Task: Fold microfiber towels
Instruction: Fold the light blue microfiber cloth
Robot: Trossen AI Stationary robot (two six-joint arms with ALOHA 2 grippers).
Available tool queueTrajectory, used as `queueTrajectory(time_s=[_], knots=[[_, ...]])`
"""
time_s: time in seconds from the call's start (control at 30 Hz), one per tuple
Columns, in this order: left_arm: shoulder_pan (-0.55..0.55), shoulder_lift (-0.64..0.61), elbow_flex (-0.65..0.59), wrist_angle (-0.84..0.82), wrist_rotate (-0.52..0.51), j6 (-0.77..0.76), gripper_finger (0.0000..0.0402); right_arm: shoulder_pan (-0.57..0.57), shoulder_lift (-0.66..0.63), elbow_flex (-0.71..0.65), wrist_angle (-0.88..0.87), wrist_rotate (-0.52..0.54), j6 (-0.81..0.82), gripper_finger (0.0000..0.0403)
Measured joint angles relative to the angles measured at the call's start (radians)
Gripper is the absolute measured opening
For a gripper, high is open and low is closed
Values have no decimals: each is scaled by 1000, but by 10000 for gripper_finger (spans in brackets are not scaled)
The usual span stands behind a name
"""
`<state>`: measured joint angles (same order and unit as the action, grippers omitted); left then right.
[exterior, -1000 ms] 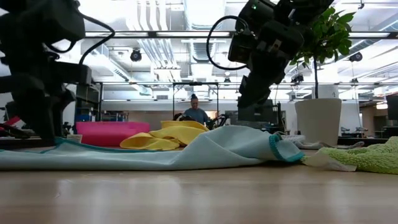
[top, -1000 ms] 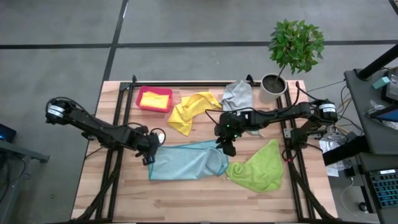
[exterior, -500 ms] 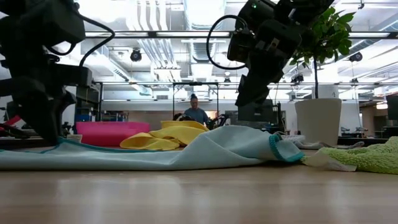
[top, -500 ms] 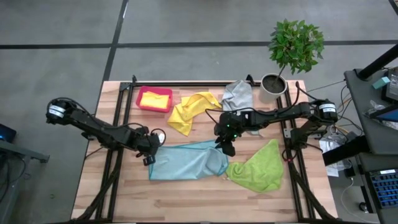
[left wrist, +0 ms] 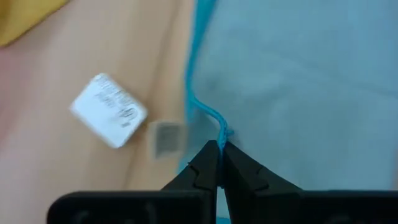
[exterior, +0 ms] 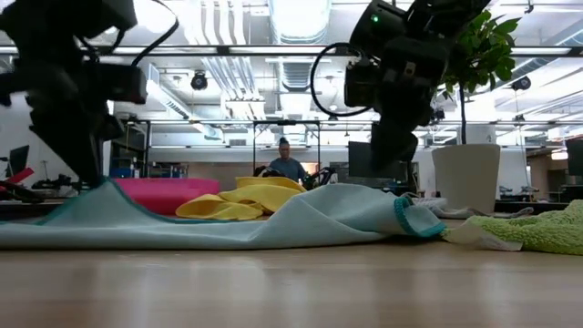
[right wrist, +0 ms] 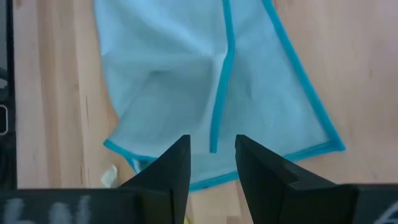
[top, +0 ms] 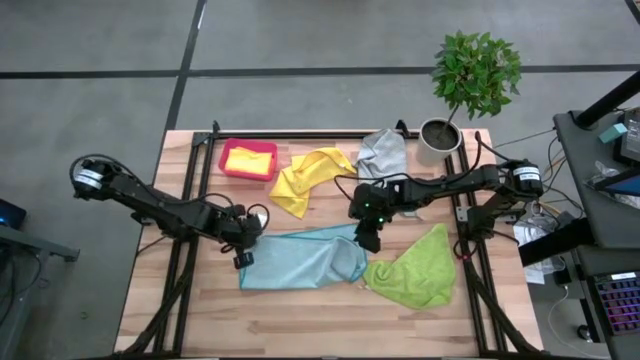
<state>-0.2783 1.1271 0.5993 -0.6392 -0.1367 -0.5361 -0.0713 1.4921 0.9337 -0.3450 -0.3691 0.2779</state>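
— What colours are the soft microfiber cloths? 
— One pale blue square towel edged in brighter turquoise, one lime green towel, one crumpled yellow towel, one grey towel.
— And the rectangular plastic bin? 
— Pink-red, with a second folded yellow cloth inside.
— The table? 
— Light wooden planks, black metal frame. A white label carries grey print.

The high view looks straight down from well above, taking in the whole counter and both arms. The low view sits at counter height, facing level across it into the room behind. Each wrist view looks from close range down past its own pincer fingers at the light blue towel, which also lies in the high and low views and so ties all four together.
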Motion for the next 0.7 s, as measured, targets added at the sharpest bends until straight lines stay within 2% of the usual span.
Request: queueTrajectory(time_s=[0.27,0.43,0.7], knots=[[-57,-8,88,-9,126,-8,0,22,17,-12,45,4,-111,118],[-105,-11,148,-21,136,-54,0,21,88,-12,132,6,-128,118],[-175,-14,245,-89,151,-143,0,20,179,-12,161,-30,-155,112]])
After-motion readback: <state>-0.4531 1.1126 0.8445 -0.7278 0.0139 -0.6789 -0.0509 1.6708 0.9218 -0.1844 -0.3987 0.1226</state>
